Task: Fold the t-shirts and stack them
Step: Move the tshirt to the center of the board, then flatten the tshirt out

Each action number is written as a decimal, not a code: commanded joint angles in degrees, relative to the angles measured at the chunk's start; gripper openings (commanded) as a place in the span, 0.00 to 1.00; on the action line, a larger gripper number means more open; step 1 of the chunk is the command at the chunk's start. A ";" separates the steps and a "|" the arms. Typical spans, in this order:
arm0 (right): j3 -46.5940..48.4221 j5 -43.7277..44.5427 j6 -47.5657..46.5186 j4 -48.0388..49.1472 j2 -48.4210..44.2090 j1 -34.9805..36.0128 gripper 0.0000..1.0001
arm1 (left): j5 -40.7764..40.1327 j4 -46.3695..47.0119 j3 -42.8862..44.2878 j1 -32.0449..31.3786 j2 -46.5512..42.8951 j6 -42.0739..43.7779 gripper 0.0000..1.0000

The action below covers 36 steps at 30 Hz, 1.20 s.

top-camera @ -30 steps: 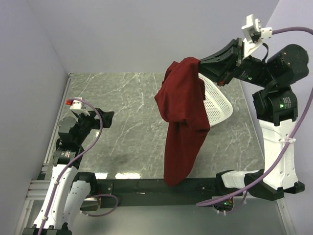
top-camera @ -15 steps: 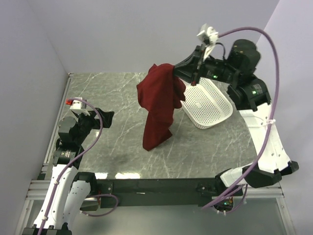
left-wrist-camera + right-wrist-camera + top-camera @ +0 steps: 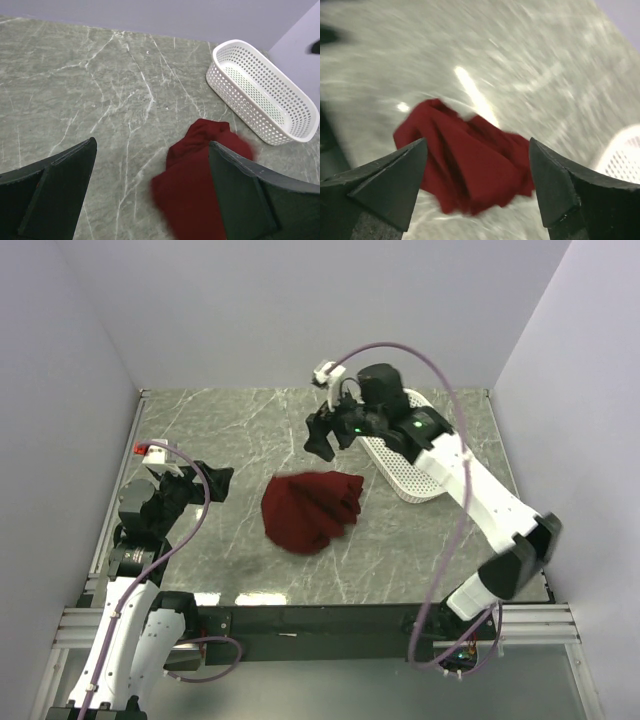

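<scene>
Maroon t-shirt (image 3: 310, 512) lies crumpled in a heap mid-desk (image 3: 230, 430), just left of the white perforated basket (image 3: 425, 475), with no fold made yet. Right claw (image 3: 320, 438) hovers above it wide open and empty; left claw (image 3: 205, 483) is open too, well apart. Next probably needs both claws pinching edges to spread it flat.

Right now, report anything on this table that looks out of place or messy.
The maroon t-shirt lies bunched in a crumpled heap mid-table, neither flat nor folded. The white basket stands upright beside it, apart. Nothing else stands out.
</scene>
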 commanded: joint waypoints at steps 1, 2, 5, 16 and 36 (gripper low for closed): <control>0.26 13.97 -3.22 0.02 4.05 -0.89 0.89 | 1.85 3.01 0.28 -0.14 -0.58 0.45 0.99; -1.13 13.91 -3.84 0.63 4.06 -1.42 0.89 | 1.94 2.92 0.37 -0.14 -0.67 0.54 0.99; -5.78 12.67 -7.01 1.07 3.18 -4.14 0.89 | 2.20 3.01 0.37 -0.14 -0.67 0.54 0.99; -11.78 26.39 -10.09 2.49 15.46 -16.36 0.81 | 3.34 3.10 0.54 -0.14 -0.67 0.37 1.00; -7.74 31.74 0.10 2.13 26.03 -22.77 0.00 | 3.87 3.27 0.46 -0.14 -1.81 0.37 0.99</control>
